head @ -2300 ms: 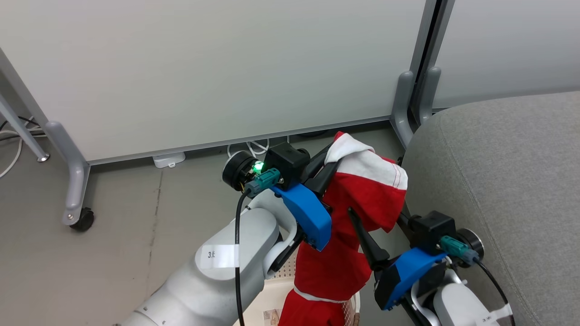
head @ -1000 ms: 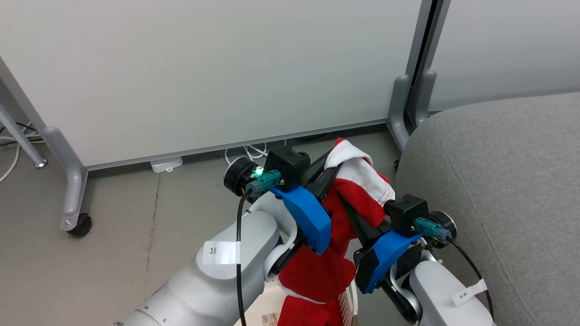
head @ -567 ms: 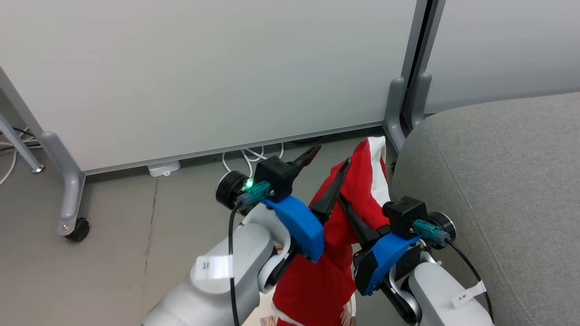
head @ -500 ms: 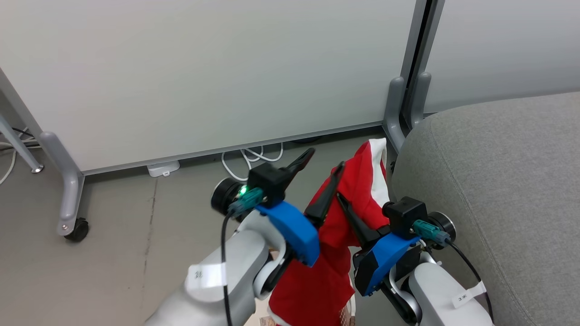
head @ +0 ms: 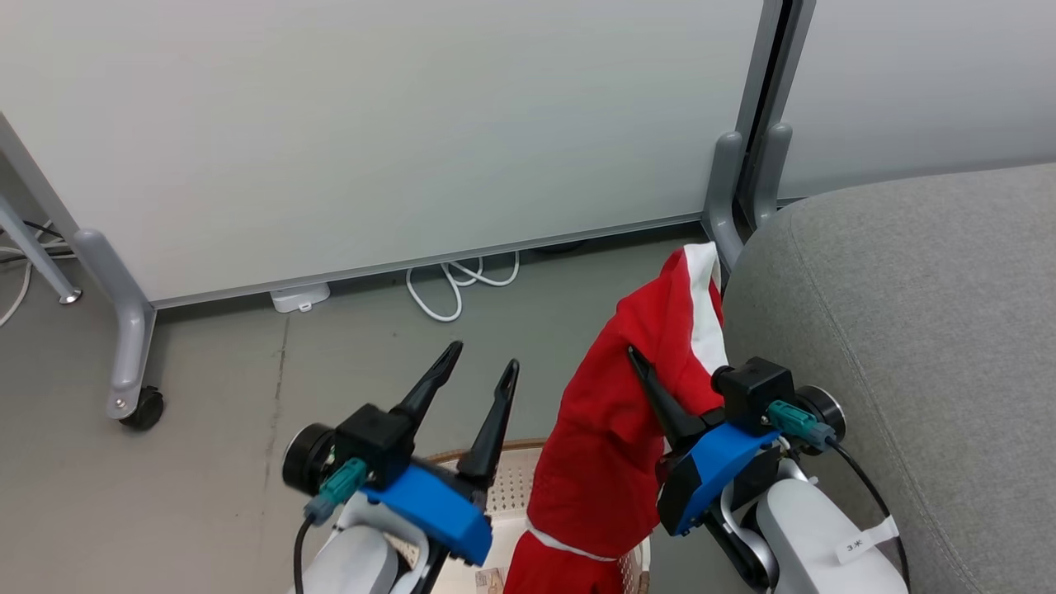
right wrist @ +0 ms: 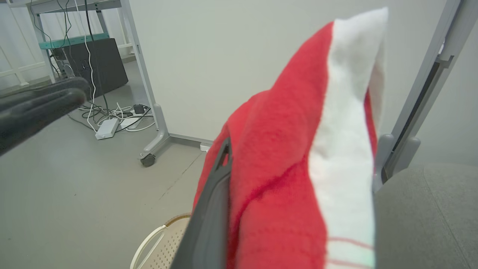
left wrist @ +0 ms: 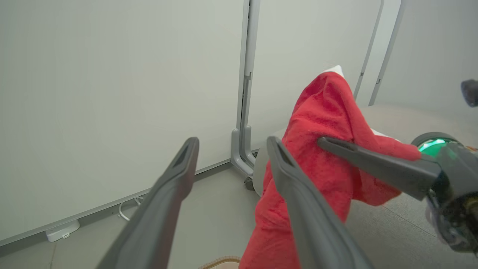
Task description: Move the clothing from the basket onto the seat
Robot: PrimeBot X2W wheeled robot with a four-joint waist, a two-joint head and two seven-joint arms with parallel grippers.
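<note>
The red-and-white clothing (head: 615, 421) hangs draped over my right gripper (head: 648, 371), which is shut on it. One dark finger (right wrist: 214, 201) shows and the other is buried in the fabric (right wrist: 291, 168). The cloth's lower end trails down over the basket (head: 516, 452), whose brown rim and perforated wall show at the bottom edge. My left gripper (head: 483, 356) stands open to the left of the clothing, above the basket, with nothing between its fingers (left wrist: 179, 168). The grey seat (head: 907, 330) lies right beside the right gripper. In the left wrist view the clothing (left wrist: 321, 119) hangs in front of the seat (left wrist: 396, 228).
White partition panels (head: 371, 124) on grey posts (head: 726, 190) with castor feet (head: 144, 408) stand just behind. White cables (head: 450, 285) and a small white box (head: 299, 297) lie on the grey floor at the panel's base. A desk frame with more cables (right wrist: 112, 116) stands further off.
My left gripper has opened, let go of the clothing and drawn back down and left over the basket. The clothing now hangs from the right gripper alone, which has barely moved.
</note>
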